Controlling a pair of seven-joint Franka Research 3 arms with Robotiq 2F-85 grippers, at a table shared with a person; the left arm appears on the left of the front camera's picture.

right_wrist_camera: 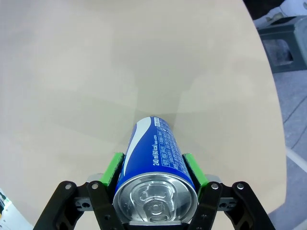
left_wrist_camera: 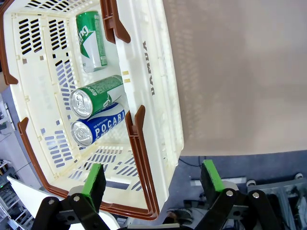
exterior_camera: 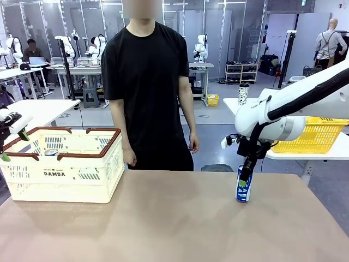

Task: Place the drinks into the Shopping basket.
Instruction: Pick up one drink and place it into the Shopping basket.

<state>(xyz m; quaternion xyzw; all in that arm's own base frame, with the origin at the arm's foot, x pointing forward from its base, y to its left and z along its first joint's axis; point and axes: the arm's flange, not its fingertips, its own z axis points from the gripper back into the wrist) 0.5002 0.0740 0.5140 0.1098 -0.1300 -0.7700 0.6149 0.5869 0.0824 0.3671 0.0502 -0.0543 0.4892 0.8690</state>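
Standing upright on the bare surface (exterior_camera: 180, 218), right of centre: one blue-and-white can (exterior_camera: 244, 185), long axis vertical, silver top up. Right hand (exterior_camera: 246, 176) coming down over it from above, green pads (right_wrist_camera: 113, 168) pressing on either side of the can's upper body, so clamped on the can, or all but. Can's base apparently resting on the surface, not yet lifted.

Sitting at the left end of the surface, well apart from the can: Shopping basket (exterior_camera: 65, 188), cream lattice walls, brown-red rim. Lying on their sides on its floor: three drinks already in, namely a green can (left_wrist_camera: 91, 40) toward one end, another green can (left_wrist_camera: 93, 96) and a blue can (left_wrist_camera: 98, 127) side by side and touching.

Left hand (left_wrist_camera: 151, 179) hovering over the basket's rim, fingers spread wide apart, holding nothing.

Judging the coming move: lifting straight up along the can's axis, then carrying across to the robot's left, high enough for clearing the basket rim. Right arm plainly the nearer to the can; left arm nearer the basket.
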